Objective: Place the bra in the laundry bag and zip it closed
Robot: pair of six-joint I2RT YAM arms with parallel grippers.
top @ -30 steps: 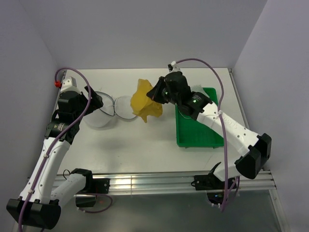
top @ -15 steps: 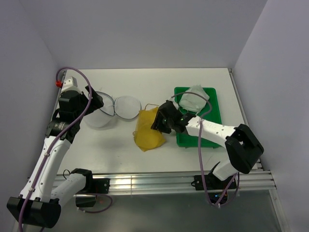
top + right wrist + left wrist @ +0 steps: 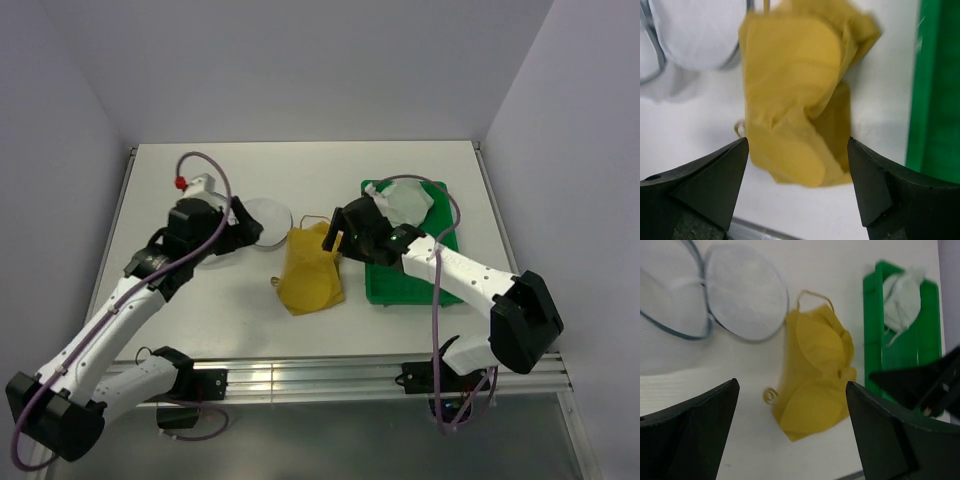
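White bench [image 3: 400, 165] carried all the things. The bra [image 3: 310, 272] lay crumpled on it, between the laundry bag [image 3: 266, 220] and the green tray [image 3: 388, 288], outside the bag. The bag was unzipped, its two mesh halves spread side by side. The right hand [image 3: 797, 145] hung over the bra with its fingers wide apart, holding nothing. The left hand [image 3: 791, 387] was near the bag, also wide and empty. A white-grey garment [image 3: 405, 200] lay in the tray.
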